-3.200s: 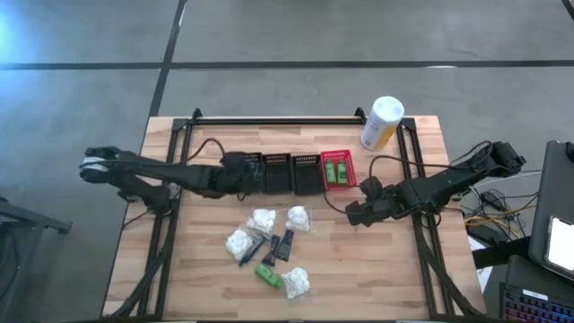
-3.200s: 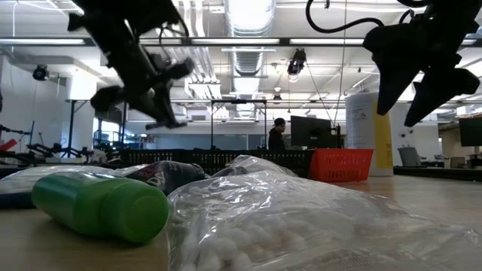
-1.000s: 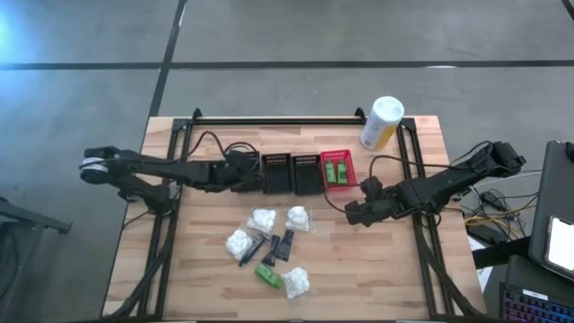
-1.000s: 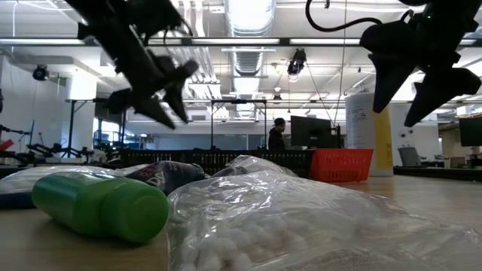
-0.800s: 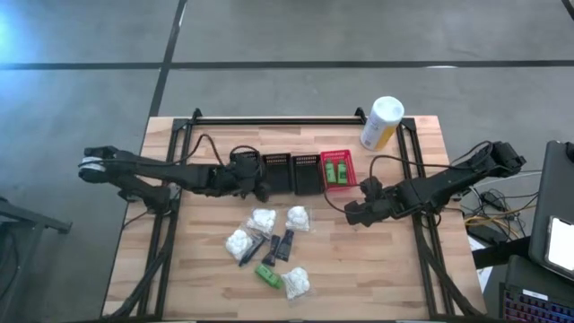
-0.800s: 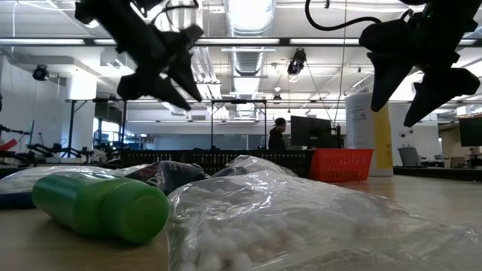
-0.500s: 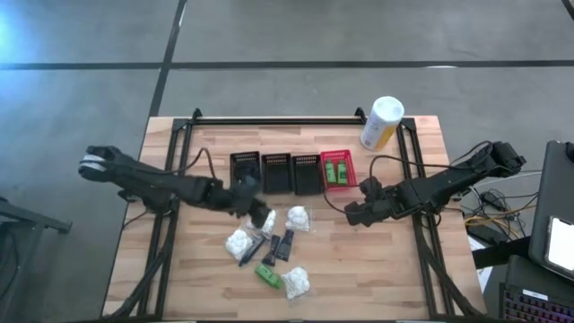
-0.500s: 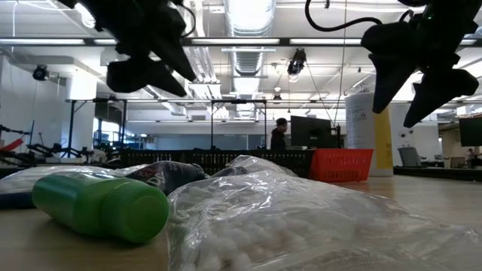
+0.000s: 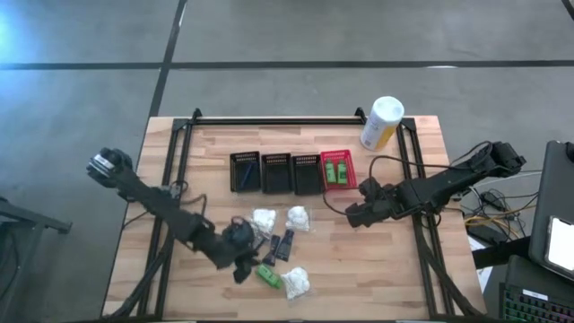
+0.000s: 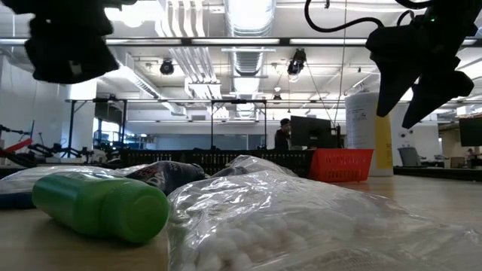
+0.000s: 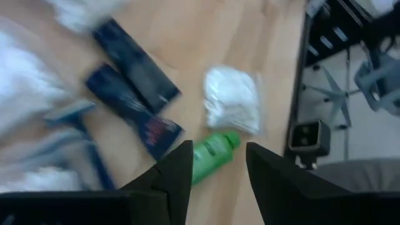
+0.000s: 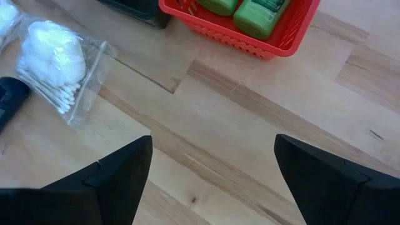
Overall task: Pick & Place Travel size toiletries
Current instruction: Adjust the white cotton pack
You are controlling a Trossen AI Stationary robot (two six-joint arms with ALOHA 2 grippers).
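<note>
The toiletries lie loose on the table's near middle. In the high view I see white puffy bundles [image 9: 263, 220] [image 9: 298, 218] [image 9: 296, 282], dark tubes [image 9: 285, 242] and a green bottle [image 9: 267, 275]. My left gripper [image 9: 246, 267] hovers over this pile, open. In the left wrist view its fingers [image 11: 219, 181] stand just short of the green bottle [image 11: 212, 156], with a white bundle [image 11: 232, 100] and two dark tubes [image 11: 134, 87] beyond. My right gripper [image 9: 357, 213] waits open to the right of the pile, near the red basket [image 9: 338, 169], which holds two green bottles [image 12: 259, 12].
Three black mesh baskets [image 9: 275, 170] stand in a row left of the red one; the leftmost [image 9: 245, 170] has something blue inside. A tall white-and-yellow canister [image 9: 381, 122] stands at the far right corner. A blue razor [image 11: 81, 144] lies by the tubes. Bare wood lies right of the pile.
My left arm has swung from the black baskets toward the table's near edge and now hangs over the pile of toiletries, its fingers now opened part way. The toiletries and baskets have stayed in place.
</note>
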